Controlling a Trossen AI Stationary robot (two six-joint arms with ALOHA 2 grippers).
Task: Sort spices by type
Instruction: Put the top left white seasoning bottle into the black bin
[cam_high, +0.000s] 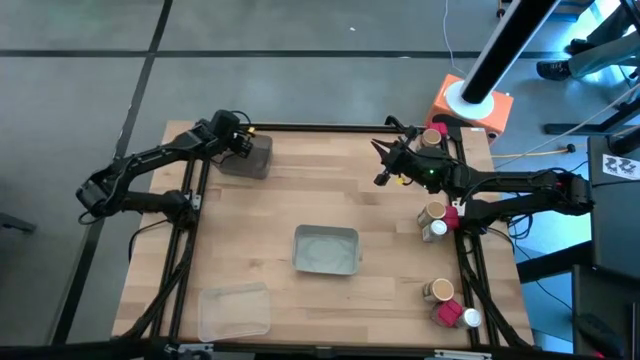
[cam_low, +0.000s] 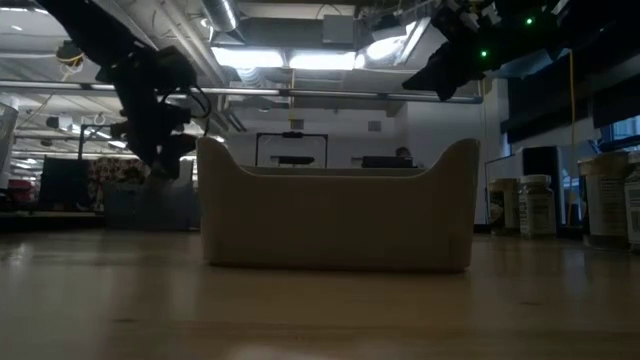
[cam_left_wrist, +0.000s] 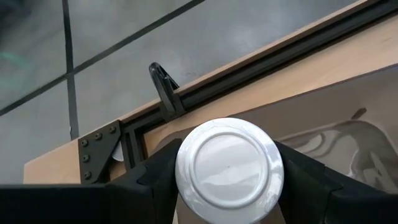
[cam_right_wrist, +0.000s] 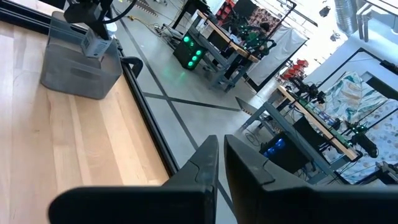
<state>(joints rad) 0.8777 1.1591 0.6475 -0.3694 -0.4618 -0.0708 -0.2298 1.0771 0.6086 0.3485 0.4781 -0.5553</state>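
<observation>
Spices: one white-capped jar (cam_left_wrist: 229, 168) clamped in left gripper (cam_high: 243, 143), above the matte grey tray (cam_high: 250, 160) at upper left of the high view. Other jars (cam_high: 434, 220) cluster along the right edge, tan lids plus red boxy ones (cam_high: 446, 314). Right gripper (cam_high: 384, 164) clenched, empty, upper right. Butcher-block wood table (cam_high: 330, 190), black rail frame; grey tiled concrete floor, lit workshop behind. Cream tub (cam_high: 326, 250) centre, clear tray (cam_high: 234, 311) lower left.

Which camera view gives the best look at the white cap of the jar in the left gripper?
The left wrist view: the white cap fills the foreground between the left gripper's fingers. In the high view, the left gripper hides the jar above the grey tray. The low and right wrist views give no good look at that cap.
</observation>
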